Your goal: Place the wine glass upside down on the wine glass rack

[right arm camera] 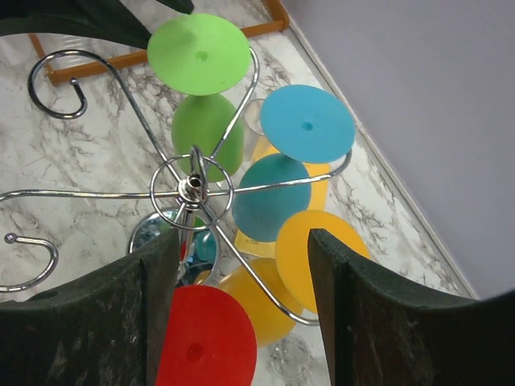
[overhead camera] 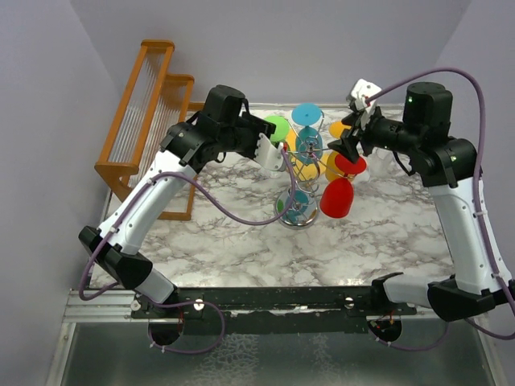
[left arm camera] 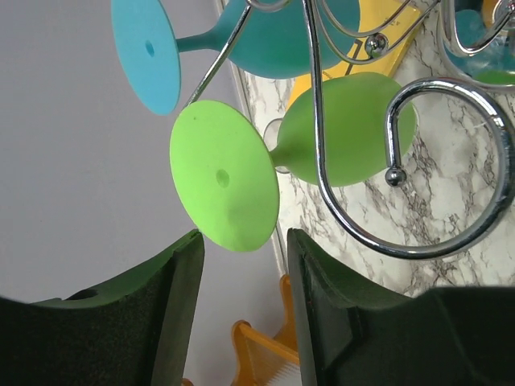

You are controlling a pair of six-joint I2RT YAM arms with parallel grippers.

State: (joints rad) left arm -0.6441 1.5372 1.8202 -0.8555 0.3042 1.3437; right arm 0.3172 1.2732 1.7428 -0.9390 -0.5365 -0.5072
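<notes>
Jaws on the left gripper [left arm camera: 243, 236] stand partly apart, and I see nothing clamped between them. Its dark green fingertips [left arm camera: 189, 265] sit just short of the flat round foot of the green plastic wine glass [left arm camera: 346, 129]. The foot's rim dips toward the gap, and I cannot tell whether it brushes either pad. That glass hangs upside down on the shiny chrome wire rack [right arm camera: 191, 186], foot up and bowl down, its stem caught in a curled arm on the rack's far-left side. From my overhead view the rack stands on its round mirror base near the middle of the white marble-patterned table [overhead camera: 241, 249], between my two arms. The right gripper [right arm camera: 241, 236] hovers over the rack's right side with its jaws wide and empty; the foot of a red plastic wine glass [right arm camera: 201, 342] shows below the gap. A blue plastic wine glass [right arm camera: 306, 125] and a yellow plastic wine glass [right arm camera: 294, 257] hang upside down on the far-right arms. An orange wooden slatted rack [overhead camera: 141, 112] stands at the far left edge, well apart from the chrome one.
</notes>
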